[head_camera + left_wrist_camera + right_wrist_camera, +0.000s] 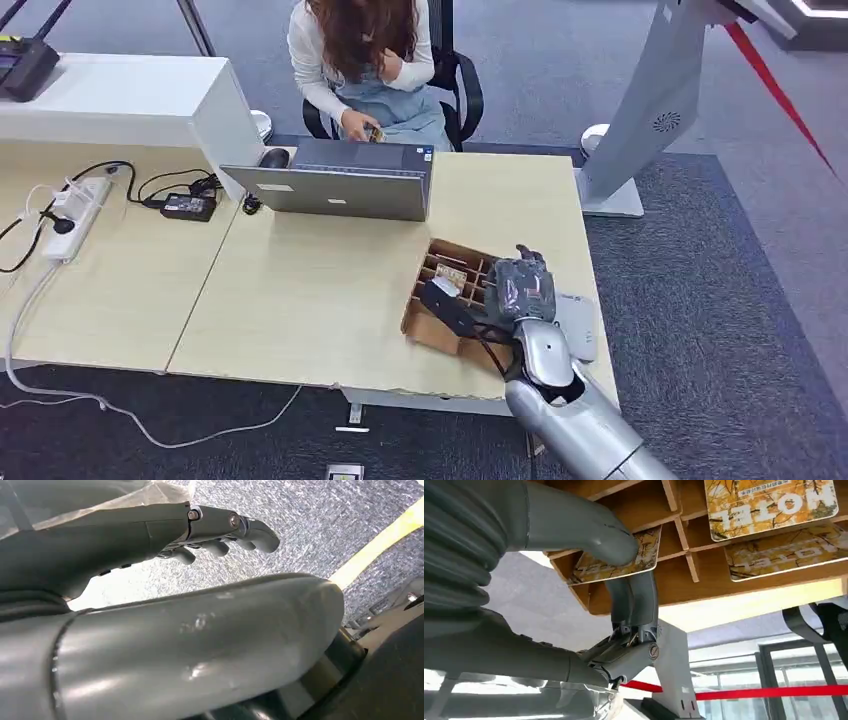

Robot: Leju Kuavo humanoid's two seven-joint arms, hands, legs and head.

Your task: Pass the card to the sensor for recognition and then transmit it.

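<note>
over the wooden card box (432,322), right hand (574,555) pinching a card (646,555)

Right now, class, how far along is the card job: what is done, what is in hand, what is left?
Done: the right hand has reached the wooden box of cards. In hand: thumb and a finger pinch one card, not yet out of its slot. Left: lifting it out, presenting it to the sensor, probably the white pad beside the box, then passing it on. The left hand hangs idle.
</note>
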